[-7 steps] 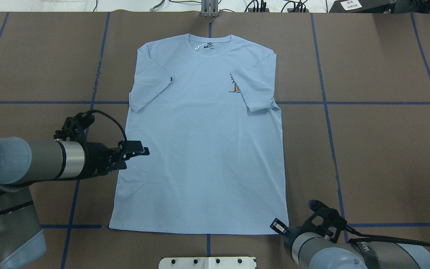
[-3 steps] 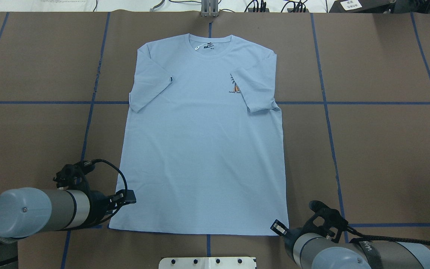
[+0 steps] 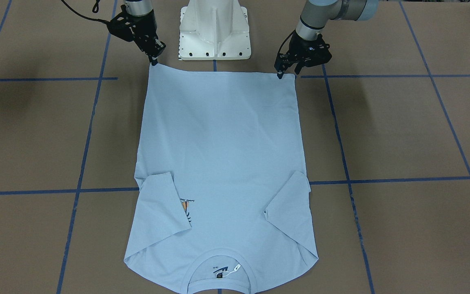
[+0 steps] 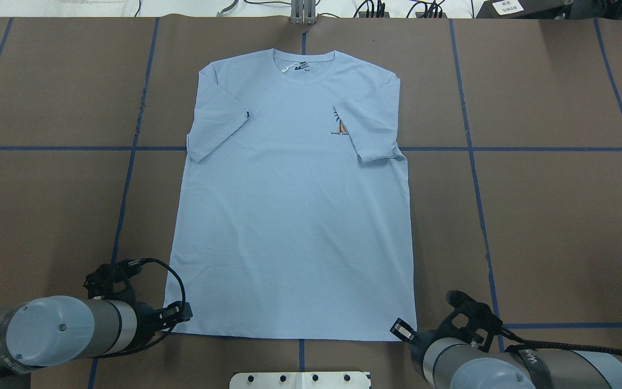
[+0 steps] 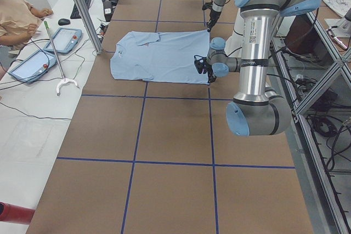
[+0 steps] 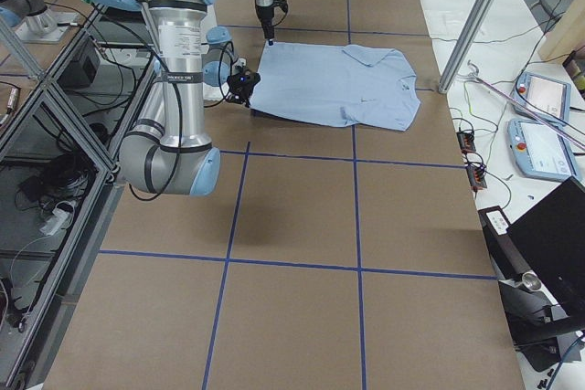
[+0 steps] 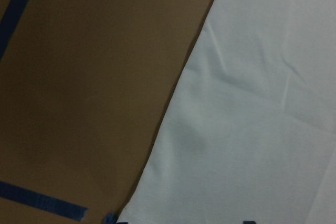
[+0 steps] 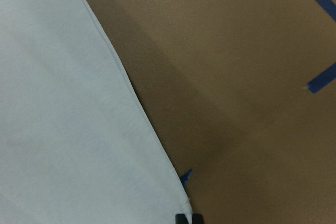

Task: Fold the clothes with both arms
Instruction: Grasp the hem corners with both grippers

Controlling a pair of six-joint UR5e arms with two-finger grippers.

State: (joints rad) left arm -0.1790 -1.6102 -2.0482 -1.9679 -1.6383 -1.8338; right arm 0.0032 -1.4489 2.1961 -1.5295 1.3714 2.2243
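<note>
The light blue T-shirt [image 4: 295, 216] lies flat, front up, collar [image 4: 304, 67] at the far side, both sleeves folded in over the chest. The right sleeve partly covers the orange print [image 4: 340, 127]. My left gripper [image 4: 184, 313] stands open at the near left hem corner; the left wrist view shows the cloth [image 7: 252, 103] and two dark fingertips apart at the bottom edge. My right gripper [image 4: 400, 329] sits at the near right hem corner, its tips close together on the corner of the cloth [image 8: 63, 129]. The front-facing view shows the left gripper [image 3: 287, 74] and the right gripper [image 3: 153, 62] at the hem.
The brown table [image 4: 548, 227] carries a blue tape grid. The robot's white pedestal [image 3: 214, 28] stands just behind the hem. Cables and a metal post [image 4: 304, 13] line the far edge. A person [image 5: 16, 15] sits beside tablets off the table's far side.
My left arm has swung from beside the shirt's left side toward the robot, down to the near left hem corner. The right arm and the shirt have stayed put.
</note>
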